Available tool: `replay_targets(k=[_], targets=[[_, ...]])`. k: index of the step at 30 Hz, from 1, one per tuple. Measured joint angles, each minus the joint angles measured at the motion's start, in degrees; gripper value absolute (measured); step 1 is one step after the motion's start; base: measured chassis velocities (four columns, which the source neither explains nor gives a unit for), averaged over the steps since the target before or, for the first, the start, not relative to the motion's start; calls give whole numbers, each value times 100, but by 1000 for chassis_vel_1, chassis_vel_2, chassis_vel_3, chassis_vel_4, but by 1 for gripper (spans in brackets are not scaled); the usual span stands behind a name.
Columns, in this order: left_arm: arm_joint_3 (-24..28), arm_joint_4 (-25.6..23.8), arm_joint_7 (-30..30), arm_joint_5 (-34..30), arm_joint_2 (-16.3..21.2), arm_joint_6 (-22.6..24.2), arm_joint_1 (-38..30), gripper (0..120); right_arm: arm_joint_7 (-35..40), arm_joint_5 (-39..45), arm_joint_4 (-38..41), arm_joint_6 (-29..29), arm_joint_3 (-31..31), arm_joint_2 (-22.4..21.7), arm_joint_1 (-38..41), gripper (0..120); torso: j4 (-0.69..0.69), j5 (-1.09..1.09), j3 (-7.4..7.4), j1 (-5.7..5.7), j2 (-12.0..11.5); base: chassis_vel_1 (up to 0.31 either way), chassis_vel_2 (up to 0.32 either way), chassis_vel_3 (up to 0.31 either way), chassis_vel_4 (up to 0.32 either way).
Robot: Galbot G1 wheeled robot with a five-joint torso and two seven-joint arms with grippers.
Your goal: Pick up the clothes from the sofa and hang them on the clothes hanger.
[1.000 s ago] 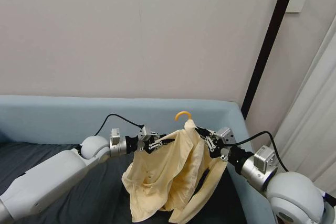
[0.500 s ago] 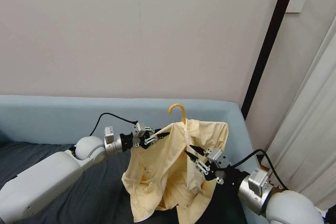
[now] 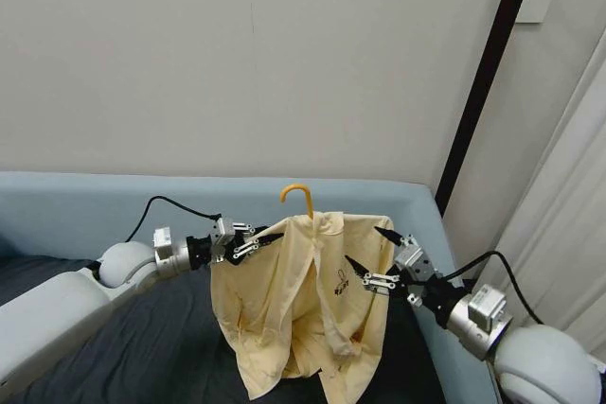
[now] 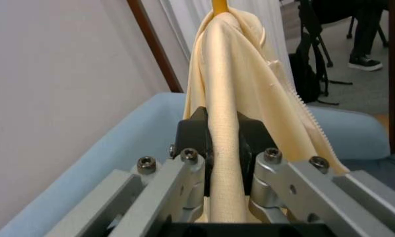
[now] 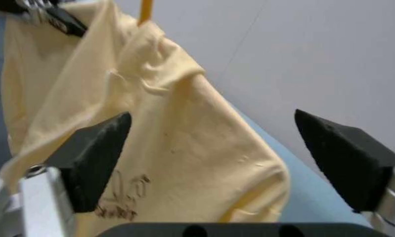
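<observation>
A pale yellow shirt [image 3: 303,300] hangs on a hanger with an orange hook [image 3: 297,196], held in the air above the sofa. My left gripper [image 3: 254,242] is shut on the shirt's shoulder over the hanger arm. In the left wrist view my left gripper [image 4: 224,144] pinches the cloth-covered arm [image 4: 222,123] between both fingers. My right gripper [image 3: 369,251] stands open right at the shirt's other shoulder, with nothing between its fingers. In the right wrist view my right gripper [image 5: 217,143] has its fingers [image 5: 95,153] spread wide in front of the shirt [image 5: 151,133].
A light blue sofa [image 3: 114,205] with a dark seat cushion [image 3: 142,347] lies below the shirt. A black rack pole [image 3: 483,82] rises at the right, with a white curtain [image 3: 568,224] beyond it. A plain wall stands behind.
My right gripper let go of the shirt's shoulder, dipped, and came back up open. My left arm carried the hanger leftward and higher; the shirt now hangs spread out.
</observation>
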Motion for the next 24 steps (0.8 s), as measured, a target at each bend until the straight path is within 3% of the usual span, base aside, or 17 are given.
replay_targets(k=[4, 7, 11, 21, 24], targets=[[-2, 30, 169, 58, 5, -158, 35, 7, -551, 243, -330, 175, 23, -365, 220, 100, -3, 0, 0, 0, 0, 0, 0, 0, 0], [64, 104, 403, 154, -148, -264, -69, 7, -1460, 413, -775, 292, -17, -763, 551, 100, -4, 1, 0, 0, 0, 0, 0, 0, 0], [164, 139, 588, 281, -283, -347, -165, 7, -2021, 622, -920, 203, -107, -955, 788, 100, -5, 0, 0, 0, 0, 0, 0, 0, 0], [166, -20, 742, 483, -316, -448, 35, 7, -2686, 724, -1070, -66, -484, -922, 1096, 100, -2, 2, 0, 0, 0, 0, 0, 0, 0], [162, -68, 720, 484, -321, -449, 59, 7, -2765, 748, -1039, -130, -540, -922, 1105, 93, -2, 1, 0, 0, 0, 0, 0, 0, 0]])
